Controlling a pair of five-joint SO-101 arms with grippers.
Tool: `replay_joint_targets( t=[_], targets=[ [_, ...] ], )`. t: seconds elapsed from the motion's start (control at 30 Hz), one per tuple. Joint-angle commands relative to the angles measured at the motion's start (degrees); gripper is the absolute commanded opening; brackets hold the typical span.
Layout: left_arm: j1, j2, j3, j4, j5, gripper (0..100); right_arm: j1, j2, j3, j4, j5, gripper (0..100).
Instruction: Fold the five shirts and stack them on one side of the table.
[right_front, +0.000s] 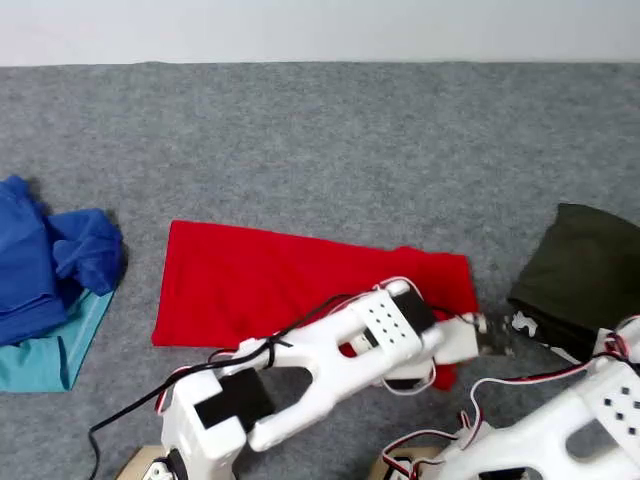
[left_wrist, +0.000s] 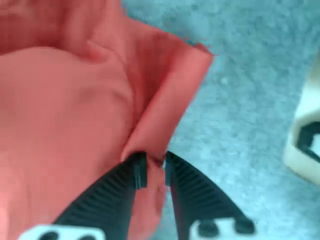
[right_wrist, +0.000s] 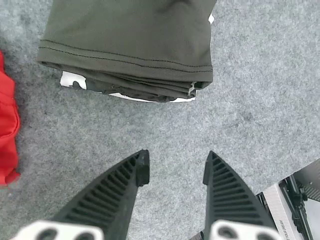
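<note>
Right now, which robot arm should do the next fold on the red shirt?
Probably left. The left gripper is shut on the red shirt at its edge, while the right gripper hangs open over bare mat beside the folded dark shirt.

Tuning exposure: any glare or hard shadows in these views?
High view: even light, no glare, soft shadow beside the blue shirt. Left wrist view: mild shading along folds of the red shirt. Right wrist view: thin shadow under the edge of the dark shirt, no glare.
</note>
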Motion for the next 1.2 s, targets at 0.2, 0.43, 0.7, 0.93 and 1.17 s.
replay_joint_targets(
  t=[0.2,0.43,0.7,0.93,1.17],
  targets=[
    [-13.5,-0.3,-15.4,5.7,-6.9,8,0.5,-0.9,-0.2,-0.4,0.4,18.7],
    [-17.0,-0.3,-25.3,12.6,-8.4,8,0.5,-1.0,-0.3,-0.2,0.4,18.7],
    [-7.6,-0.8,-26.8,23.6,-7.8,8,0.5,-1.0,-1.2,2.3,0.3,18.7],
    [1.2,-0.5,-24.1,24.1,-3.5,8,0.5,-1.0,-1.1,2.9,0.3,18.7],
    [4.8,-0.3,-11.2,14.6,-0.8,8,0.8,-1.0,-1.0,3.0,0.4,18.7]
  ],
)
